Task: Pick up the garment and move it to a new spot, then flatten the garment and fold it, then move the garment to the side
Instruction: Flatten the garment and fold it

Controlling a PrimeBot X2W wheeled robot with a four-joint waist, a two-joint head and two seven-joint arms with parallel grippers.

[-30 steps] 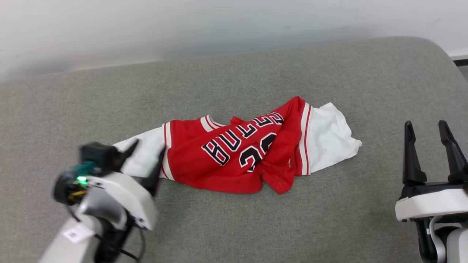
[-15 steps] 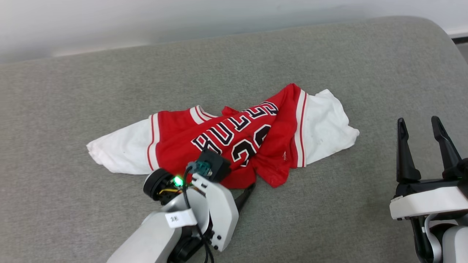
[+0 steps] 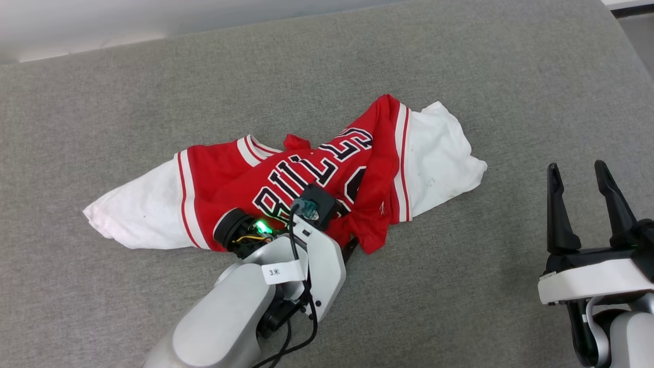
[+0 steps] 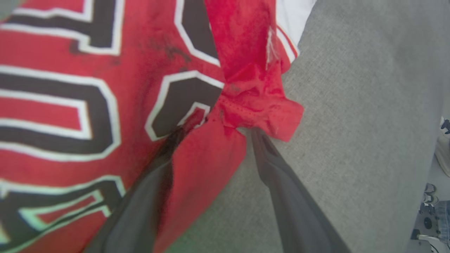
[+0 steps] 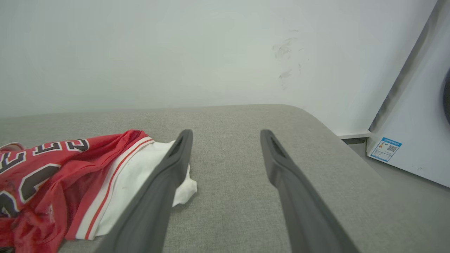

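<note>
Crumpled garment (image 3: 219, 171) lay midway on the grey padded surface (image 3: 460, 76), print side up.
Left claw (image 4: 216, 131) spread wide at the red hem, one finger on cloth, the other on bare surface beside a bunched corner, nothing gripped. Right claw (image 3: 576, 167) stood wide apart, empty, well off to the garment's right.

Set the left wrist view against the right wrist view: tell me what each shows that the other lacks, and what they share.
Left wrist view: a close look at the left gripper, open, one finger over the shirt's printed number, the other over the grey cushion at a bunched red fold. Right wrist view: the right gripper, open above bare cushion, the white wall and a white appliance with a blue sticker. Both: the red shirt lying crumpled on the cushion.
</note>
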